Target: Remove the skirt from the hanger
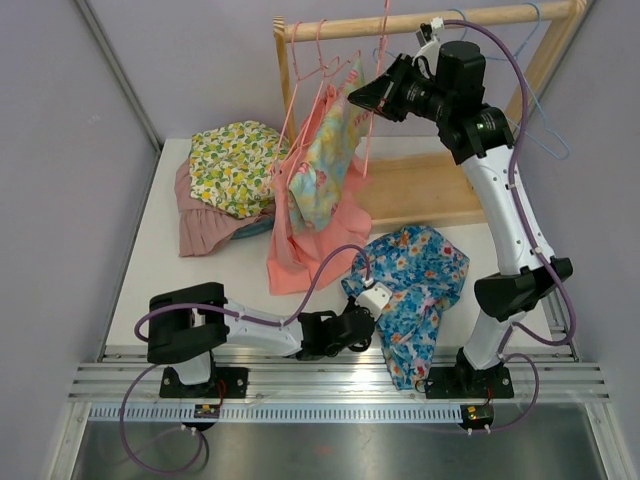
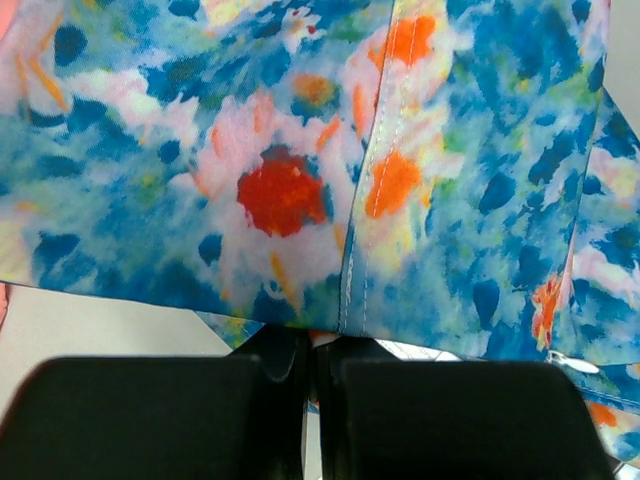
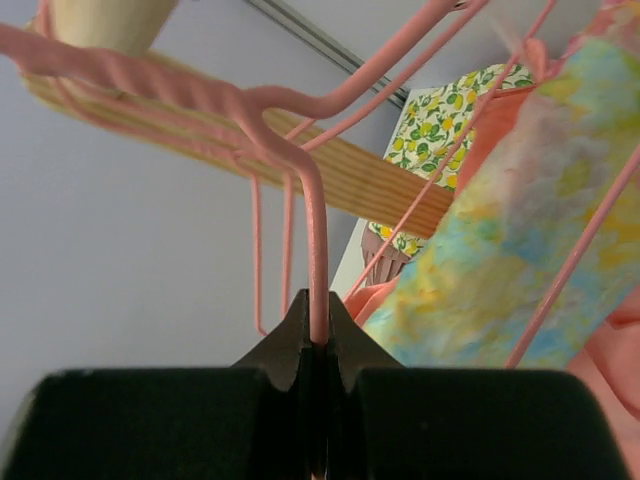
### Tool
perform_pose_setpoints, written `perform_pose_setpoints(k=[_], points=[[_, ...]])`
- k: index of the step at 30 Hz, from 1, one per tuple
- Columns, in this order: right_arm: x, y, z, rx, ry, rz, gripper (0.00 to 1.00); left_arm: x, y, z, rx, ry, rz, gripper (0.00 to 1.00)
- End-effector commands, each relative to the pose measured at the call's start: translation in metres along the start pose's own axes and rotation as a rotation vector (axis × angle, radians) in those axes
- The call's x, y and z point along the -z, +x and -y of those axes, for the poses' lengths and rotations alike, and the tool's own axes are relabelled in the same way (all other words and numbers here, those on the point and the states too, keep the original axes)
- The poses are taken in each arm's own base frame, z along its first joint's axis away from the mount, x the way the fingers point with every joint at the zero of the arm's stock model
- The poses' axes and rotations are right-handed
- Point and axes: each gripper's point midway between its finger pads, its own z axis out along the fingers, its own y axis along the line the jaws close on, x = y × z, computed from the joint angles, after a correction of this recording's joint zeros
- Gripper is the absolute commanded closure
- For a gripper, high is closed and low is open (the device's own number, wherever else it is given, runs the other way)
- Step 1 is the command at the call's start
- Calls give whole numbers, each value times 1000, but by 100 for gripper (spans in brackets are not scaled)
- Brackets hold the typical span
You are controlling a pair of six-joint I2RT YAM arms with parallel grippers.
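A blue floral skirt (image 1: 420, 285) lies crumpled on the white table, and it fills the left wrist view (image 2: 300, 150). My left gripper (image 1: 372, 312) sits at its left edge, shut on a bit of the skirt's hem (image 2: 310, 345). Up at the wooden rail, my right gripper (image 1: 352, 98) is shut on the wire of a pink hanger (image 3: 317, 250). Beside that hanger hangs a pastel blue-and-yellow garment (image 1: 325, 165), also visible in the right wrist view (image 3: 520, 250), over a coral one (image 1: 310, 250).
The wooden rack (image 1: 420, 20) stands at the back on its flat base (image 1: 420, 190). More pink hangers and a light-blue hanger (image 1: 545, 130) hang from the rail. A lemon-print garment (image 1: 232, 165) lies on a mauve pleated one (image 1: 200, 225) at the back left.
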Motion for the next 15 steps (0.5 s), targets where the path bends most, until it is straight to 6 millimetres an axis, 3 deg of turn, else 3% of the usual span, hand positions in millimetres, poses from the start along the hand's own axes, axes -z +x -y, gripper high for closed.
perform_pose_setpoints(k=[1,9,15], points=[[1,-32,-8,-4,-88,58,100,-2,-17,2,48,-4,84,100],[-1,-38,33,4,16,80,100,-5,-16,3,52,6,78,100],[33,-36,52,47,161,121,100,-4,-20,3,55,-5,70,100]])
